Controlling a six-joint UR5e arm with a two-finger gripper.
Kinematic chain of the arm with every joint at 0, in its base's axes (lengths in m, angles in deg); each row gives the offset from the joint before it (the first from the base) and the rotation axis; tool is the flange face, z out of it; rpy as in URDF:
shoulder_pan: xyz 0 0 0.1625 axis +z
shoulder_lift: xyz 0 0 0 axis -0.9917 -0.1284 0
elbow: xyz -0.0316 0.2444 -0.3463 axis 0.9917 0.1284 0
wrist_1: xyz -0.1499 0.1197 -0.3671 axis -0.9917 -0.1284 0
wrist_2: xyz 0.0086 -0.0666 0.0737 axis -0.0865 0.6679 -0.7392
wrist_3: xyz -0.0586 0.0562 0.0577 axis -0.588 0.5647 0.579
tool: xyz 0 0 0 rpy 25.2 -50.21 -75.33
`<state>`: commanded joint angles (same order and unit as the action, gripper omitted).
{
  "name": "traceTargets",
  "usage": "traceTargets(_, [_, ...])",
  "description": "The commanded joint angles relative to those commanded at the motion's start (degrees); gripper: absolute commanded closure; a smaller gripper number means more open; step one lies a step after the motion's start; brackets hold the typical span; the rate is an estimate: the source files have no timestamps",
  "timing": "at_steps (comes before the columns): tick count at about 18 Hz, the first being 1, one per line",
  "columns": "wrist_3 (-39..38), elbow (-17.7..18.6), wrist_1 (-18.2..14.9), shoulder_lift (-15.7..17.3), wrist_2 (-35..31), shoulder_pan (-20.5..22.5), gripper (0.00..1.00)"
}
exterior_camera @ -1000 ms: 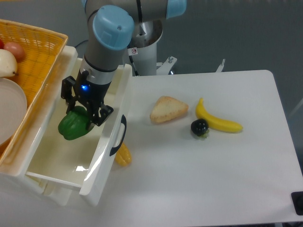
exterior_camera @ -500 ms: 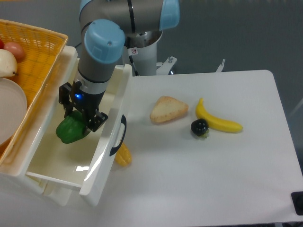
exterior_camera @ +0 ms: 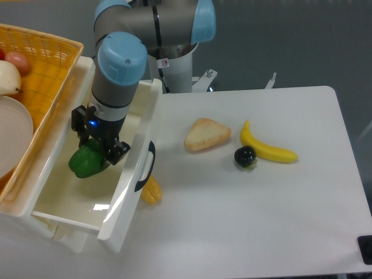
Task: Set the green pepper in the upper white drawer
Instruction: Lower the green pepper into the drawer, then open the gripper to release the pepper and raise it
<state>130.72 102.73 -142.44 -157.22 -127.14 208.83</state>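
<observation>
Fixed camera, looking down at the table. My hand is inside the upper white drawer, fingers clamped on the green pepper. The pepper hangs below my fingers within the drawer's walls, near the left side wall; I cannot tell whether it touches the floor of the drawer. Its long axis lies tilted, running from lower left to upper right in the view, with the upper right end hidden between my fingers. Which end is the stem end I cannot tell.

The drawer stands pulled open, its front panel with the curved black handle facing the table surface. A small yellow item lies on the table just beside the drawer front, below the handle.

Left of the drawer sits a woven yellow-orange basket holding a white plate and round produce at its far corner.

Out on the table, well apart from the drawer: a bread wedge, a banana, and a small black round fruit touching the banana's near side.
</observation>
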Motion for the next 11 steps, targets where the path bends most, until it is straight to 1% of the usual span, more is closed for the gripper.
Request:
traceTargets(2, [0.1,-0.1,0.1,-0.3,-0.1,-0.2,0.57])
traceTargets(5, [0.3,0.0,0.1,-0.3,-0.2,-0.2,0.48])
traceTargets(7, [1.2,0.0,0.1,-0.3,-0.2,-0.2,0.4])
traceTargets(8, [1.3,-0.1,0.1,-0.3,-0.2,-0.2,0.39])
traceTargets(9, [1.4,-0.1,0.1,-0.3,-0.2,-0.2,0.35])
traceTargets(10, [1.4,0.0,0.1,-0.3,-0.2,-0.2,0.27])
traceTargets(11, [1.4,0.0,0.1,-0.3,-0.2,-0.2,0.24])
